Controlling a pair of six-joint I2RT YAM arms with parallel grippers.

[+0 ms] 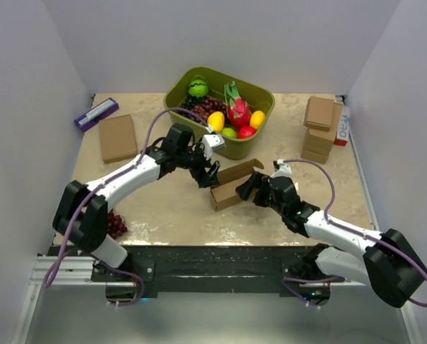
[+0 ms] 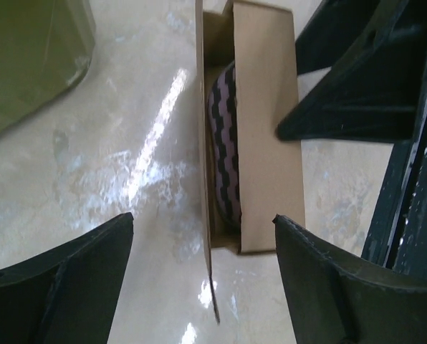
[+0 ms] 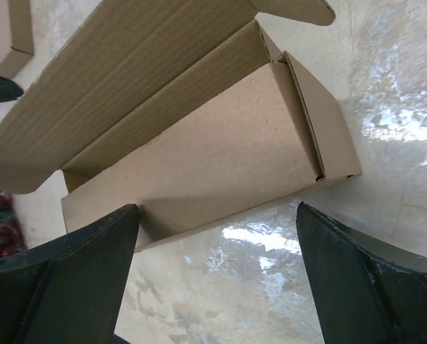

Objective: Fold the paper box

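The paper box (image 1: 233,185) is brown cardboard, partly formed, and lies on the table between my two grippers with its lid flap raised. My left gripper (image 1: 208,174) is open at the box's left end. In the left wrist view the box (image 2: 260,129) lies ahead between the fingers (image 2: 63,276), untouched. My right gripper (image 1: 248,188) is open at the box's right end. The right wrist view shows the box's side wall (image 3: 199,161) just beyond the open fingers (image 3: 357,279), with the lid flap (image 3: 127,64) open above.
A green bin (image 1: 219,111) of toy fruit stands behind the box. A flat brown box (image 1: 117,137) and a purple item (image 1: 96,113) lie at the back left. Stacked small brown boxes (image 1: 321,127) stand at the back right. Grapes (image 1: 115,225) lie near the left arm.
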